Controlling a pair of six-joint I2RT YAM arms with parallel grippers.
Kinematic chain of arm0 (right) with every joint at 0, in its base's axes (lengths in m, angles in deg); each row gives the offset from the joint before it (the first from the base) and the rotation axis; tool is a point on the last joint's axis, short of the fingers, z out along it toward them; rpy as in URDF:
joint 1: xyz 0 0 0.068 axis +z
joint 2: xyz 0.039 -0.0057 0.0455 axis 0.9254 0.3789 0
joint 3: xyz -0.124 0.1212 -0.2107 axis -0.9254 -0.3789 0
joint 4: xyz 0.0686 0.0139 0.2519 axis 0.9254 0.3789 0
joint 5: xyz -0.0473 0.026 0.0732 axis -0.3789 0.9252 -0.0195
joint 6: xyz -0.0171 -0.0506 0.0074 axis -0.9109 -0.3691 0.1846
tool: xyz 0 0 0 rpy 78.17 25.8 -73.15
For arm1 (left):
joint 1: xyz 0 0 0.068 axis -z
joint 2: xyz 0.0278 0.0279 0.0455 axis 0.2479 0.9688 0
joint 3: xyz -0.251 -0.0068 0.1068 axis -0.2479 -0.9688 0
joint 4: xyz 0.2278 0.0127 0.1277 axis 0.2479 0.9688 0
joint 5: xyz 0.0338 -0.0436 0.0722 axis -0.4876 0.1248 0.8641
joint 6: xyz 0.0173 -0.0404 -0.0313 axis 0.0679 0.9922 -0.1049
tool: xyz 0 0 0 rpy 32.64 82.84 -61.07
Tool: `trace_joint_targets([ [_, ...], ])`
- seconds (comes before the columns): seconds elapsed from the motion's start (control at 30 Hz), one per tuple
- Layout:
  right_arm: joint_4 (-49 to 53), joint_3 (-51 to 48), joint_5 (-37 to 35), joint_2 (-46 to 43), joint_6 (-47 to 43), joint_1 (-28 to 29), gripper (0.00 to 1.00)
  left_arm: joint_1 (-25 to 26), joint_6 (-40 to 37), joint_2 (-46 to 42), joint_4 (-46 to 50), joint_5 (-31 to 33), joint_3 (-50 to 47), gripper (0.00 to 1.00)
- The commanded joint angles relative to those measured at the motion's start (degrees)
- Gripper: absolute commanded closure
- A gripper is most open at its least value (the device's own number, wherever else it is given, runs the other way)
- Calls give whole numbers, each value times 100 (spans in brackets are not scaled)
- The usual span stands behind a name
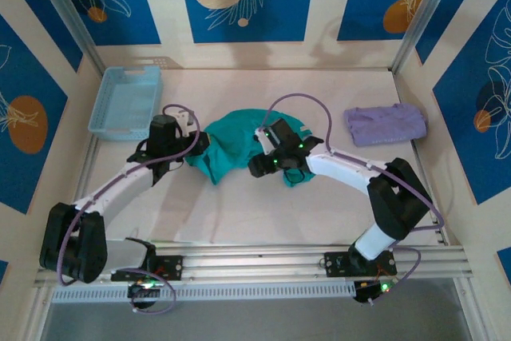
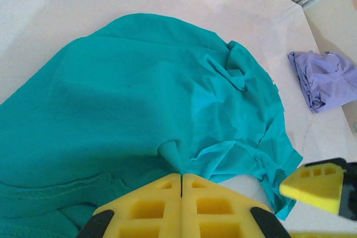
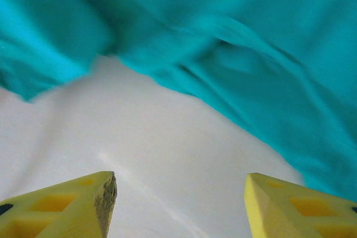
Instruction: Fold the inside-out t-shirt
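The inside-out t-shirt (image 1: 231, 145) lies bunched midway between the left and right edges of the table (image 1: 239, 213), well apart from the lavender garment (image 1: 385, 124) near the right edge and the blue basket (image 1: 124, 101) in the far-left corner. The left end effector (image 2: 181, 178) has its yellow fingers pressed together on a pinched fold of the shirt. The right end effector (image 3: 179, 185) has its fingers spread apart over bare table just beside the cloth, gripping nothing.
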Motion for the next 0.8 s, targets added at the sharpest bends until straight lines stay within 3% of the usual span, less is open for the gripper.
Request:
trace_joint_targets([
  [0.0, -1556, -250, 1156, 138, 468, 198, 37, 22, -136, -131, -44, 34, -97, 100],
  [0.17, -2252, 36, 1182, 905, 1342, 295, 33, 22, -124, -175, -35, 45, -106, 100],
  [0.37, -2618, 354, 1089, 1665, 1579, 205, 37, 17, -101, -211, -48, 80, -123, 100],
  [0.5, -3272, 94, 1954, 1290, 1569, -75, 89, 18, -117, -139, -132, 141, -159, 100],
  [0.53, -3352, -42, 2119, 1074, 1585, -176, 98, 17, -130, -117, -147, 166, -160, 100],
  [0.6, -3397, -414, 2416, 459, 1702, -459, 100, 17, -139, -73, -268, 181, -183, 99],
  [0.63, -3343, -547, 2557, 211, 1756, -604, 100, 19, -141, -59, -339, 168, -197, 93],
  [0.7, -3007, -763, 2766, -302, 1877, -956, 100, 18, -190, -21, -492, 126, -245, 66],
  [0.77, -2530, -857, 2869, -654, 1950, -1284, 100, 22, -280, -43, -513, 150, -288, 48],
])
